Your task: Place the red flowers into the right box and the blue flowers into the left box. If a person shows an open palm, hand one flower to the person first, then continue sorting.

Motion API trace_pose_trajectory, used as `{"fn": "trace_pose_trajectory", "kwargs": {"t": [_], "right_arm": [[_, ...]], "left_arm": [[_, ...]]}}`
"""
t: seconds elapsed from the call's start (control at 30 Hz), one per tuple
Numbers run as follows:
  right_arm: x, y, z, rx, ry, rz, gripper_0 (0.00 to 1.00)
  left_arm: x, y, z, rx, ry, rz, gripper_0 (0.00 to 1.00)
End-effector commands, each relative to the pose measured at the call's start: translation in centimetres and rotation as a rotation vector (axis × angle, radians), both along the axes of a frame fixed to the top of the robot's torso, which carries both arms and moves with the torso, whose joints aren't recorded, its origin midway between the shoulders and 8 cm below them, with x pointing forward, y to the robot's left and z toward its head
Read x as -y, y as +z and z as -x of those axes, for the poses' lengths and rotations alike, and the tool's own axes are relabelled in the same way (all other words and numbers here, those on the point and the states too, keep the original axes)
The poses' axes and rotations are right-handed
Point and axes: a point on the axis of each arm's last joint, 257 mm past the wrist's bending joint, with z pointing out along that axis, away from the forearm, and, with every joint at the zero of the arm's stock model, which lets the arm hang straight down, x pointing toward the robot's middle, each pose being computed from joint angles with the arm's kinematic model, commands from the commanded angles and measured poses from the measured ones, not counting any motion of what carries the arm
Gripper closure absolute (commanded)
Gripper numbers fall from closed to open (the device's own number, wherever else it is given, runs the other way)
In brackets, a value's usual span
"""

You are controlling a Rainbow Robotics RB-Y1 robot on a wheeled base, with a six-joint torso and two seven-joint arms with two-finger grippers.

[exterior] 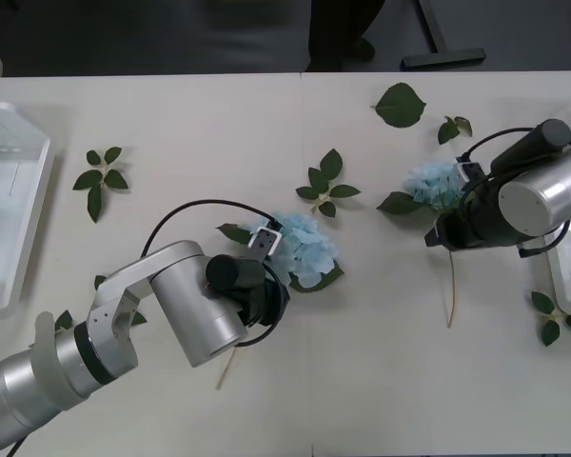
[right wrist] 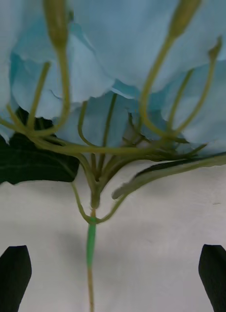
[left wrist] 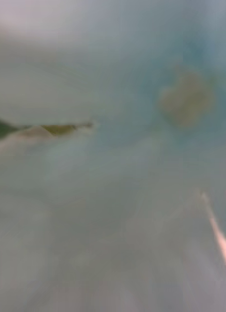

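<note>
The right claw (right wrist: pixel 113 280) hangs with fingers apart astride the pale blue fabric flower's (exterior: pixel 436 183) green stem (right wrist: pixel 91 243); closing off-centre could flick it aside. The left claw (exterior: pixel 266 286) presses into another blue flower (exterior: pixel 303 249), fingers' state unclear. Loose leaves dot the white counter (exterior: pixel 362 381).

Two blue flowers are seen on the table (exterior: pixel 362 381): one blue flower (exterior: pixel 309 249) near the middle and a second blue flower (exterior: pixel 436 183) toward the right. Two white boxes are counted, a left box (exterior: pixel 9 171) and a right box (exterior: pixel 566 276), each at its own edge of the table. Loose green leaf sprigs are scattered about, roughly seven being counted, among them a single large leaf (exterior: pixel 400 105) and a five-leaf sprig (exterior: pixel 101 178).
</note>
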Motion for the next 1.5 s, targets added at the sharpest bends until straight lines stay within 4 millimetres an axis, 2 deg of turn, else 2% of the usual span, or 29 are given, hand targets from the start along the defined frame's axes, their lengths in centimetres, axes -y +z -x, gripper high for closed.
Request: {"fn": "trace_pose_trajectory", "kwargs": {"t": [0.03,0.2,0.23,0.27,0.3,0.4,0.43,0.47,0.5,0.63,0.67,0.73,0.77,0.83,0.93,1.0,1.03,1.1,1.13,1.23,1.27,1.43,1.47,1.5], "right_arm": [[-3.0,-0.1,-0.2,0.013,0.013,-0.034,0.0],[-3.9,-0.6,-0.3,0.015,0.004,-0.034,0.0],[-3.9,-0.5,-0.6,0.022,0.0,-0.03,0.05],[-3.8,-0.5,-0.7,0.026,-0.002,-0.026,0.19],[-3.8,-0.7,-0.6,0.025,-0.001,-0.022,0.27],[-3.8,-0.7,-0.7,0.028,-0.008,-0.022,0.77],[-3.8,-0.7,-0.7,0.027,-0.01,-0.022,0.84],[-3.8,-0.7,-0.7,0.027,-0.012,-0.023,1.0],[-3.7,-0.7,-0.7,0.026,-0.013,-0.022,1.0],[-3.7,-0.7,-0.7,0.027,-0.016,-0.022,1.0],[-3.7,-0.7,-0.7,0.027,-0.017,-0.023,1.0],[-3.6,-0.6,-0.8,0.029,-0.021,-0.024,1.0],[-3.6,-0.7,-0.7,0.026,-0.019,-0.024,1.0],[-3.5,-0.6,-0.7,0.027,-0.022,-0.026,1.0],[-3.6,-0.1,-0.9,0.026,-0.021,-0.047,1.0],[-4.2,1.0,-1.0,0.028,-0.016,-0.097,1.0],[-4.3,1.5,-1.2,0.033,-0.005,-0.105,1.0],[-5.2,3.5,-1.4,0.054,0.055,-0.135,1.0],[-5.5,4.1,-1.5,0.06,0.071,-0.145,1.0],[-8.8,8.0,-1.5,0.108,0.188,-0.227,1.0],[-9.3,8.7,-1.5,0.119,0.208,-0.238,1.0],[-16.8,15.5,-1.3,0.221,0.407,-0.463,1.0],[-17.4,16.2,-1.4,0.239,0.427,-0.48,1.0],[-18.9,17.4,-1.3,0.27,0.472,-0.518,1.0]], "left_arm": [[1.2,3.1,-1.3,0.059,-0.001,0.045,1.0],[-1.8,5.9,-1.5,0.089,0.014,0.013,1.0],[-2.8,7.1,-1.5,0.089,0.028,0.007,1.0],[-3.8,8.4,-1.5,0.084,0.047,0.004,1.0],[-4.4,9.0,-1.5,0.081,0.057,0.001,1.0],[-8.8,13.1,-1.2,0.059,0.127,-0.022,1.0],[-9.7,13.7,-1.1,0.054,0.139,-0.031,1.0],[-11.3,14.9,-1.0,0.045,0.162,-0.043,1.0],[-12.1,15.3,-0.9,0.036,0.174,-0.049,1.0],[-18.8,18.9,0.0,-0.01,0.265,-0.12,1.0],[-19.8,19.4,0.0,-0.015,0.28,-0.131,1.0],[-23.5,21.5,0.3,-0.024,0.324,-0.182,1.0],[-24.4,21.8,0.3,-0.028,0.328,-0.198,1.0],[-27.8,23.3,0.5,-0.058,0.35,-0.24,1.0],[-31.2,24.3,0.4,-0.099,0.376,-0.235,1.0],[-34.7,25.3,-0.1,-0.115,0.402,-0.229,1.0],[-35.6,25.5,-0.3,-0.116,0.408,-0.225,1.0],[-39.1,26.1,-0.9,-0.116,0.425,-0.215,1.0],[-40.0,26.4,-1.0,-0.112,0.431,-0.212,1.0],[-44.6,27.2,-1.6,-0.086,0.468,-0.204,1.0],[-45.3,27.2,-1.6,-0.082,0.474,-0.206,1.0],[-51.2,27.6,-2.5,-0.014,0.51,-0.278,1.0],[-51.9,27.5,-2.5,-0.009,0.515,-0.291,1.0],[-53.1,27.4,-2.6,0.0,0.523,-0.316,1.0]]}}
